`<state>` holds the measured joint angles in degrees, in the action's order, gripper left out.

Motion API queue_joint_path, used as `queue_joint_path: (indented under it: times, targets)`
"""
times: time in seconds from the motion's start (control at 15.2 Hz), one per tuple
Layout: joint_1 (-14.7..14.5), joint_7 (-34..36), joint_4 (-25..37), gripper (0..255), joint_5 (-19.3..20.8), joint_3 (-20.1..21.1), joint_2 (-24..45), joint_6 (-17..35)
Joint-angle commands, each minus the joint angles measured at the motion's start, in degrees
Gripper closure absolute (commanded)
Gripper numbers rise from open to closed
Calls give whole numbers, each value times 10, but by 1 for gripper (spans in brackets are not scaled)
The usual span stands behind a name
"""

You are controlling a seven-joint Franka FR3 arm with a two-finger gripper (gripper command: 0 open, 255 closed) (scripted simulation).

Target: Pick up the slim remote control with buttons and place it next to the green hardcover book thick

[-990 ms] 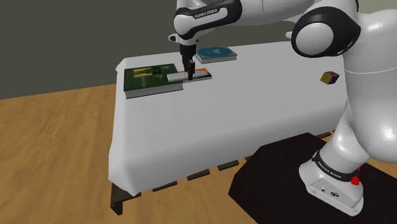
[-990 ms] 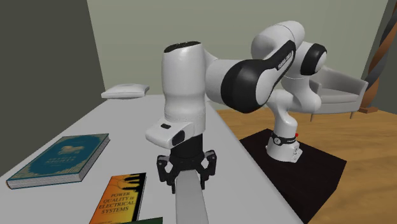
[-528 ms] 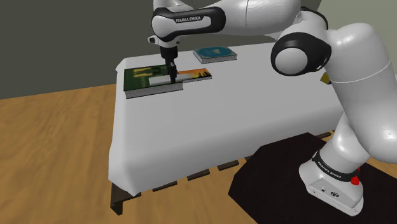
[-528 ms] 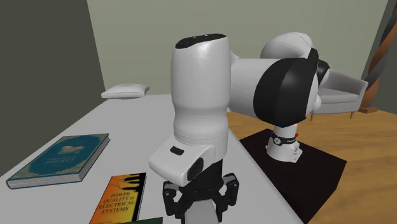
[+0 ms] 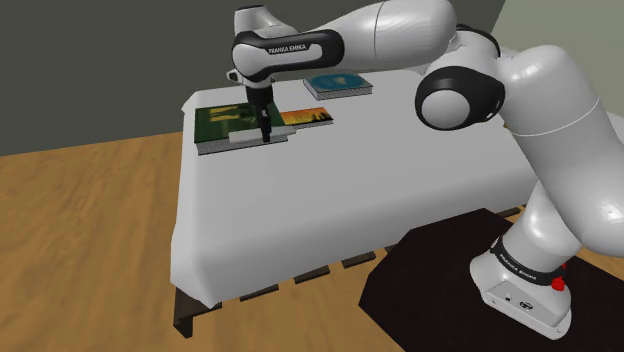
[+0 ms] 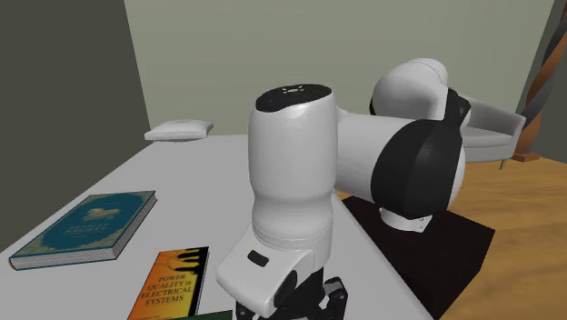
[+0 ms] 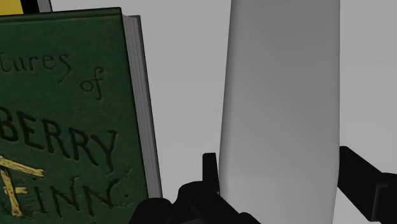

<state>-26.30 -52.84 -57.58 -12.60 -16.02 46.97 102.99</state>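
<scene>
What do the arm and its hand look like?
The arm is glossy white, with rounded links and dark joints. A black band by the wrist carries white FRANKA EMIKA lettering. The hand is white with two blocky black fingers. The base wears a dark lettered ring and a small red mark.

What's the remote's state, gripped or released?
Gripped: black fingers clamp the remote on both sides, beside the green book. Touching the table: cannot tell.

The green book [image 7: 63,114] ran past the wrist view's edges, its title cut to "tures of" and "BERRY FINN". The remote [image 7: 280,108] lost its far end likewise, and its buttons could not be made out.
</scene>
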Motion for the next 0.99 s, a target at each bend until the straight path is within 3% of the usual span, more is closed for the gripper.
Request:
queue_joint_path:
  times: [0.0,0.92]
  targets:
    - [-2,-1,-14,255,-1,0,1,15]
    - [-6,-9,-70,255,-8,5,28,97]
